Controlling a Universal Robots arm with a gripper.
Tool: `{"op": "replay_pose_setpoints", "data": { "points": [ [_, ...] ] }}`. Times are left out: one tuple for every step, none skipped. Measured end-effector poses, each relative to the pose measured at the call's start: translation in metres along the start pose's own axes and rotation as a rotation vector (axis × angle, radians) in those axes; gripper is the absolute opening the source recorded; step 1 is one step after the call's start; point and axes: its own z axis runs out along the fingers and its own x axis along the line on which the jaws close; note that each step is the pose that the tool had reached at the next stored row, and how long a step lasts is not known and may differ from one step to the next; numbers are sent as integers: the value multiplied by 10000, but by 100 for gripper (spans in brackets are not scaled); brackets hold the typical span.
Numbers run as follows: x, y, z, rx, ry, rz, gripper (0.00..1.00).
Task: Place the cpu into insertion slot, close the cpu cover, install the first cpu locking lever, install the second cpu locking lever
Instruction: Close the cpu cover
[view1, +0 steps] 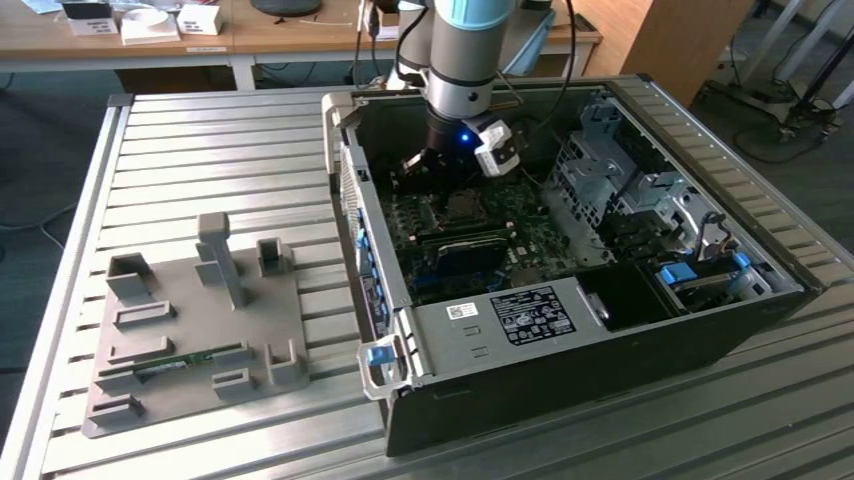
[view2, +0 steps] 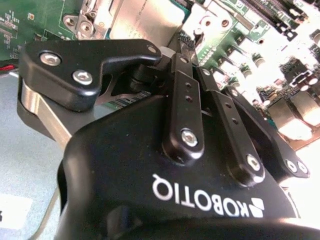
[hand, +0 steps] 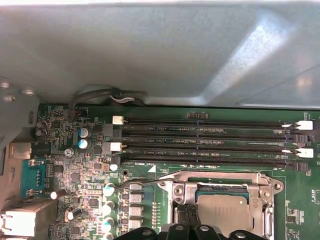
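Observation:
My gripper (view1: 441, 165) reaches down into the open black computer case (view1: 561, 380), just above the green motherboard (view1: 461, 245). In the first wrist view the cpu (hand: 225, 210) lies with its silver-grey top in the insertion slot (hand: 175, 192). The cpu cover (hand: 220, 177) lies flat around it, framing the chip. A thin wire locking lever (hand: 137, 185) sticks out sideways from the socket's corner. The gripper (hand: 186, 217) has its black fingers pressed together at the socket's edge beside the cpu. The second wrist view shows the gripper (view2: 189, 42) shut, tips next to the cpu (view2: 142, 17).
Long black memory slots (hand: 205, 140) run beside the socket, with the case's grey metal wall (hand: 150, 50) beyond them. Drive cages (view1: 627, 190) stand at the exterior view's right. A grey fixture plate (view1: 200, 330) sits on the slatted table at the exterior view's left.

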Motion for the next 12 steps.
{"op": "replay_pose_setpoints", "data": {
  "points": [
    [1, -2, -12, 7, 5, 0, 10],
    [1, -1, -21, 5, 4, 0, 10],
    [0, -1, -31, 5, 4, 0, 10],
    [0, -1, -43, 6, 5, 0, 10],
    [0, 0, -55, 7, 5, 0, 10],
    [-1, 0, -67, 7, 5, 0, 10],
    [-1, 1, -80, 8, 6, 0, 10],
    [-1, 1, -94, 8, 6, 0, 10],
    [-2, 1, -108, 7, 6, 0, 10],
    [-2, 2, -122, 7, 5, 0, 10],
    [-2, 2, -139, 7, 6, 0, 10],
    [-3, 3, -158, 8, 6, 0, 10]
  ]
}}
